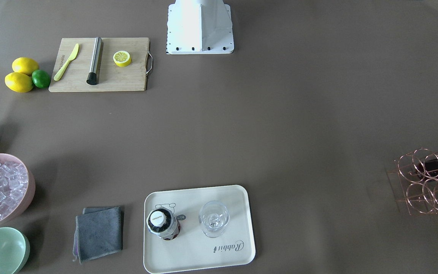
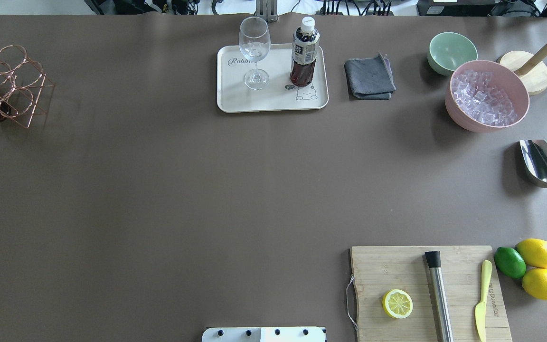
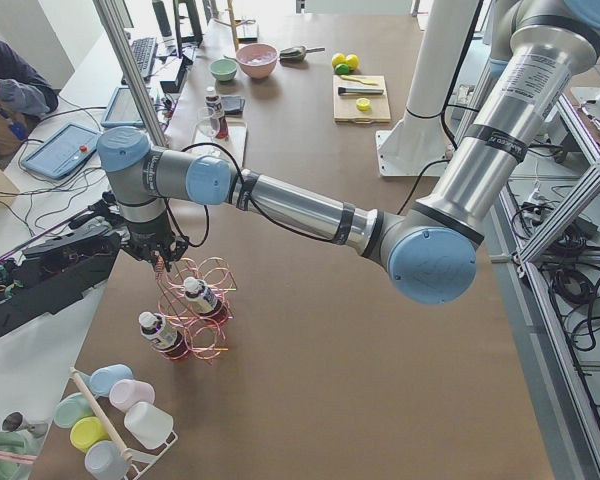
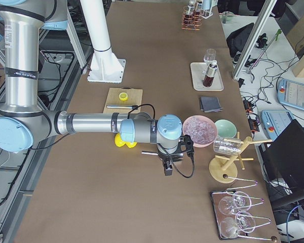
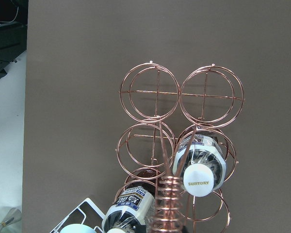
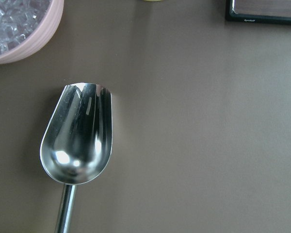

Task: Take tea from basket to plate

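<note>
One tea (image 2: 304, 52) stands upright on the plate (image 2: 235, 97), at three o'clock from the wine glass (image 2: 254, 45) in the overhead view. Two others sit in the basket (image 5: 157, 93). The left gripper (image 3: 159, 262) hangs over its handle, and the right gripper (image 4: 167, 169) is seemingly above the scoop (image 6: 77, 141). I cannot tell whether either is open or closed.

Brown table (image 2: 159, 190) with plate (image 2: 235, 97), basket (image 2: 5, 83), board (image 2: 387, 266)

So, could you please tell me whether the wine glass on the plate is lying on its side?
No, the wine glass stands upright on the plate, right beside the upright tea bottle.
</note>
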